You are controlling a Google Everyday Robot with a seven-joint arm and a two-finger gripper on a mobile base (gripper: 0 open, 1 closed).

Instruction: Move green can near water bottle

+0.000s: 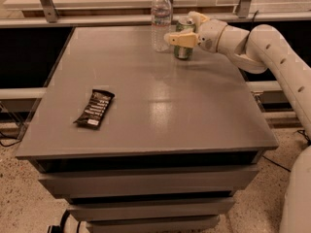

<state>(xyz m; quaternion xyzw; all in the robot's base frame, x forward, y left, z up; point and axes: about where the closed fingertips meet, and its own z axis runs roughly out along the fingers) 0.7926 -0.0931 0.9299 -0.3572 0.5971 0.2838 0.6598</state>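
The green can (183, 51) stands at the far edge of the grey table (160, 115), just right of the clear water bottle (161, 21) with the white cap, a small gap between them. My gripper (181, 28) reaches in from the right and is open around the can. One pale finger (177, 39) crosses the can's front and the other finger (197, 17) sits behind its top. The can's base looks level with the tabletop.
A dark snack bar wrapper (94, 108) lies on the left part of the table. My white arm (272, 47) runs along the right side. A rail and shelf (97, 18) stand behind the far edge. Drawers (146, 183) sit under the tabletop.
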